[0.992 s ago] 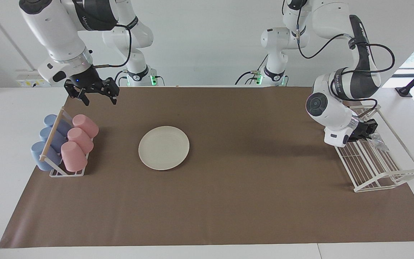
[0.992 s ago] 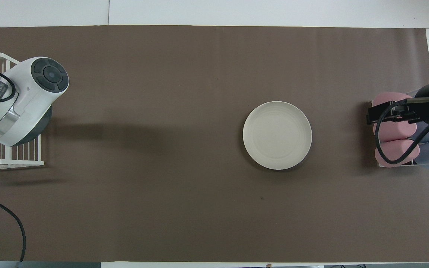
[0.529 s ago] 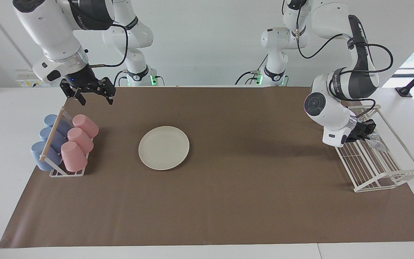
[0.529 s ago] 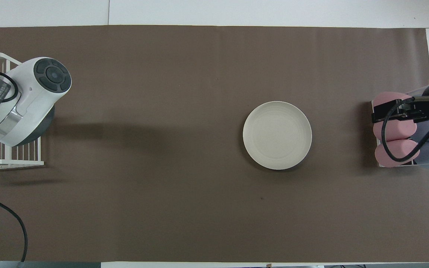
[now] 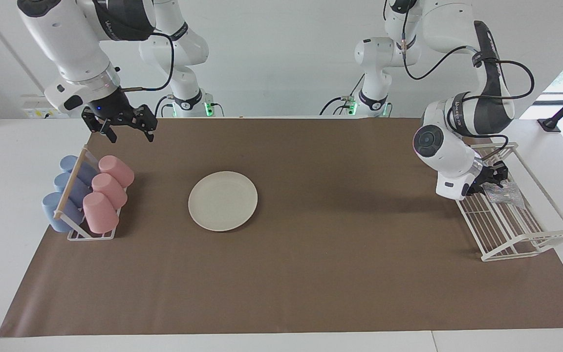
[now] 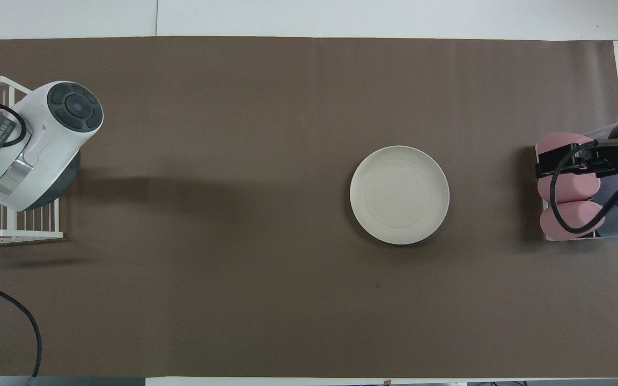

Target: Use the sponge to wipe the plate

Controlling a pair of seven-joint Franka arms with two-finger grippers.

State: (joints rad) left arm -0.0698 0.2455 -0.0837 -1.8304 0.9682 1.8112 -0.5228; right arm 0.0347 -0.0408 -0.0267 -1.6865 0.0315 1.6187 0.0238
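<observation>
Left gripper [image 5: 494,176]: hangs low over the wire rack [image 5: 511,230] at the left arm's end of the table [image 5: 8,161], just beside the sponge [image 5: 505,194] and apparently touching its upper edge. Open or closed: cannot be told from either view. Is hidden in the overhead view under the arm's wrist housing, which covers part of the rack.

Sponge: lies inside the wire rack, on the bars of its floor, toward the end of the rack nearer to the robots. Shows as a small wrinkled silvery wad. Is well apart from the plate [image 5: 223,201].

Plate: lies flat on the brown mat [image 5: 335,244], toward the right arm's end of the table, between the middle of the mat and the cup rack [image 5: 71,183]. Touches neither the cup rack nor either gripper. Shows a bare cream surface with a shallow rim.

Right gripper [image 5: 121,131]: hangs in the air with the jaws spread wide and nothing between them. Points downward. Covers the pink cups [image 5: 109,188] in the overhead view; stands raised clear of them in the facing view. Waits there.

Cup rack: stands at the edge of the mat at the right arm's end. Holds three pink cups on the side toward the plate and three blue cups [image 5: 61,182] on the side away from it, all lying tilted.
</observation>
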